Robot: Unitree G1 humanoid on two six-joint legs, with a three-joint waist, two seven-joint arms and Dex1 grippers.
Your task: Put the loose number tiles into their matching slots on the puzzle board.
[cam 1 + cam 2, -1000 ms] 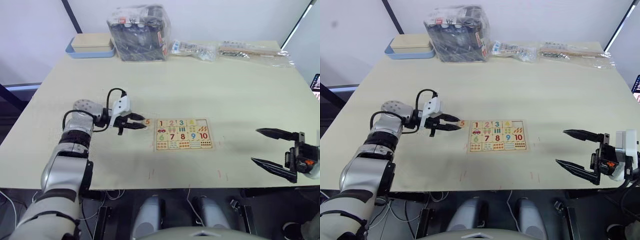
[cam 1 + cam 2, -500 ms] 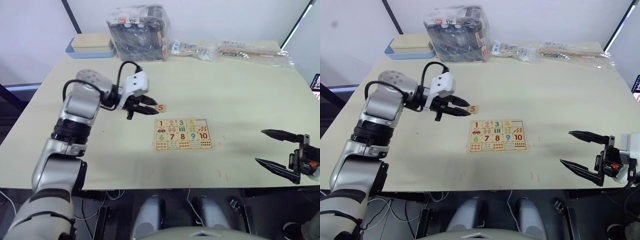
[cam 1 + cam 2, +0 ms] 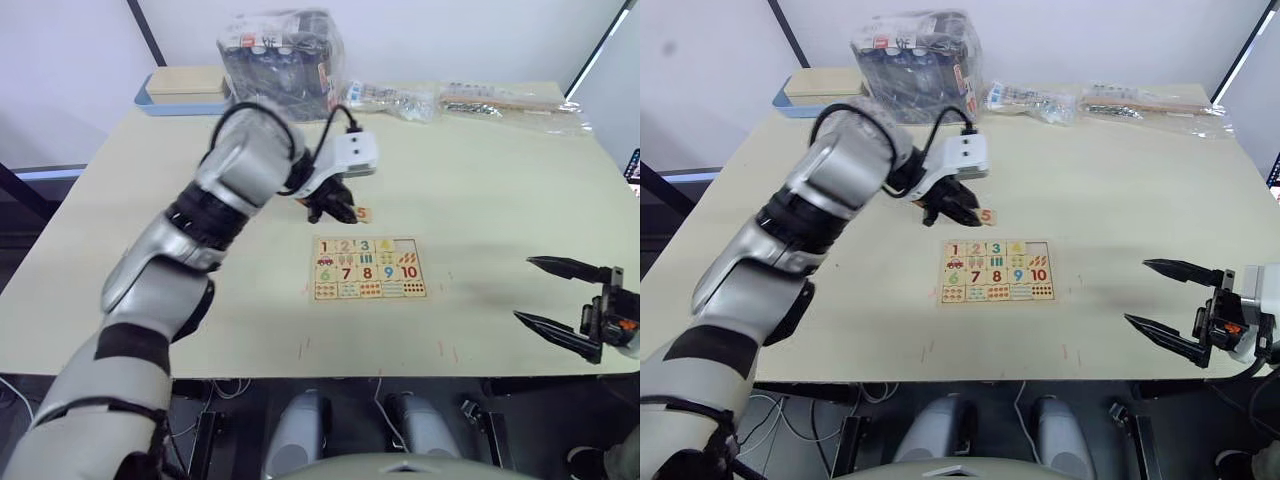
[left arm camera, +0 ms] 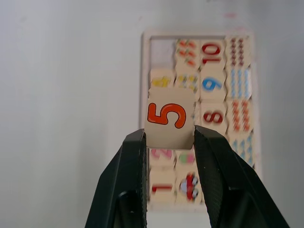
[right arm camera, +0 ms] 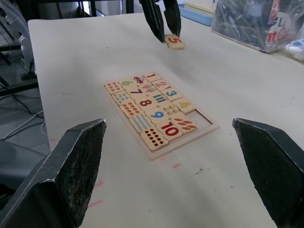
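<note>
Here, left tool (image 4: 168,142) gripping 5 tile (image 4: 168,118)

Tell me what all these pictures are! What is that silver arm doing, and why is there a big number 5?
It is a robot with two arms. Two pictures look down from cameras on its head; the other two come from cameras on its wrists. On the table lies a wooden puzzle board with coloured numbers. The left gripper pinches the number 5 tile in the air, beside the board. One slot in the board's corner is empty. The right gripper waits open, holding nothing.
</note>
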